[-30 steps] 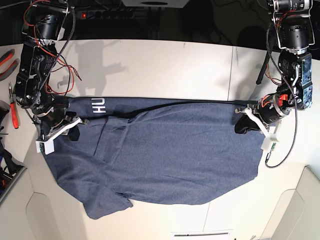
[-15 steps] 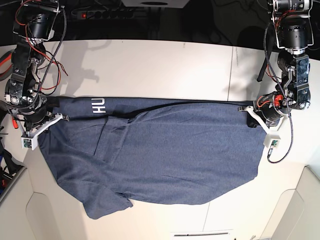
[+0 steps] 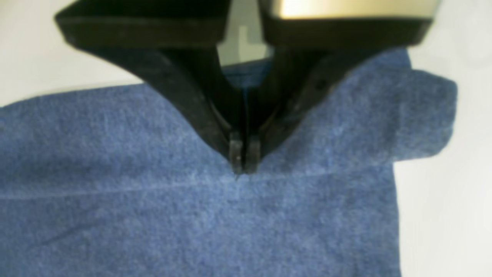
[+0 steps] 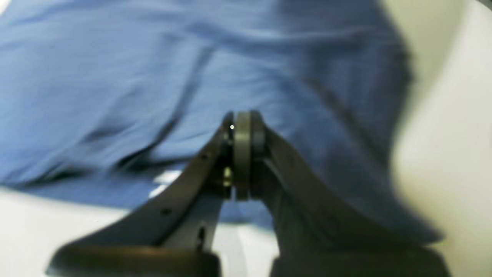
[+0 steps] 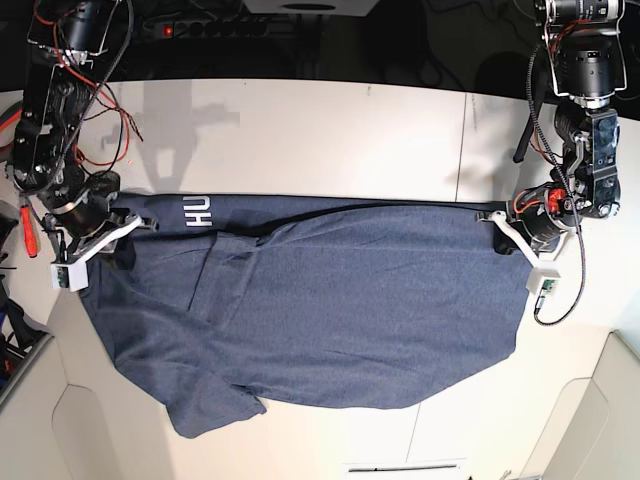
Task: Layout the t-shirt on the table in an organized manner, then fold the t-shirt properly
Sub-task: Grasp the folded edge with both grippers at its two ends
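The dark navy t-shirt [image 5: 330, 300] lies spread wide across the cream table [image 5: 330, 130], with white letters near its upper left and a sleeve hanging at the lower left. At the shirt's upper right corner, my left gripper [image 5: 498, 230] is shut on the t-shirt's edge; the left wrist view shows its black fingertips [image 3: 235, 154] pressed together into the blue fabric [image 3: 153, 200]. My right gripper [image 5: 135, 232] is shut at the shirt's upper left corner. In the blurred right wrist view its closed tips [image 4: 242, 123] sit just over the fabric [image 4: 115, 77], with nothing seen between them.
A thin dark seam [image 5: 462, 150] crosses the table on the right. A red-handled tool [image 5: 27, 228] lies off the left edge, and a power strip [image 5: 230, 25] runs behind the table. White raised panels [image 5: 600, 420] flank the lower corners.
My right arm swung out to the left and then came back in toward the shirt's upper left corner. The left arm drew slightly right and has held still since. The shirt barely shifted.
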Controlling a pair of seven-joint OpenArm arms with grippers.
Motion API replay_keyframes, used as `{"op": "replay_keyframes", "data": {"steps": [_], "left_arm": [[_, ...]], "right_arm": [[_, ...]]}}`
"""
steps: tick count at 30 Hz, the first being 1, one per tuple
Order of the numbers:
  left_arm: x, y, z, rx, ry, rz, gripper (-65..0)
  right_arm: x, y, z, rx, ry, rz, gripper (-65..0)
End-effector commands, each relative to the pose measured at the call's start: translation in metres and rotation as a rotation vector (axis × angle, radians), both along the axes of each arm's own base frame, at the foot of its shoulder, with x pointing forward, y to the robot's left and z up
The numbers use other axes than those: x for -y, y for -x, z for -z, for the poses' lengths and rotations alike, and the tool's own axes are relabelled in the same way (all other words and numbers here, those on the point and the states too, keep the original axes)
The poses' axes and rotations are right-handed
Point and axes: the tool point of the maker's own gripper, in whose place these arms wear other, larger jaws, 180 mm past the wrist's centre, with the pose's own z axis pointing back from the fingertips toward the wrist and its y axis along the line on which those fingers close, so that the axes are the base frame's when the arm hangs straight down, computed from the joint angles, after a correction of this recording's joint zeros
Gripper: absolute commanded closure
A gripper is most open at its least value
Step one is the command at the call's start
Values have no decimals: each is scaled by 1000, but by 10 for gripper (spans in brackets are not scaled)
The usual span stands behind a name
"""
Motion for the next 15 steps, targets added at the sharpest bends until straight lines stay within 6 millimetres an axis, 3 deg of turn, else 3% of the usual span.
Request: {"op": "replay_keyframes", "data": {"steps": [1,3,6,15], "left_arm": [[-6,-12,-14,51,-7,-7,0],[-6,-12,-15,51,-7,-7,0],[-5,-13,-16,56,7,-10,0],[-3,-14,-17,60,21,-14,0]], "right_arm": [[3,0,-10,28,15,-4,0],[11,14,0,-13,74,5,0],[40,26,13,-70,199,100,0],[107,24,7,-78,543,276,0]]}}
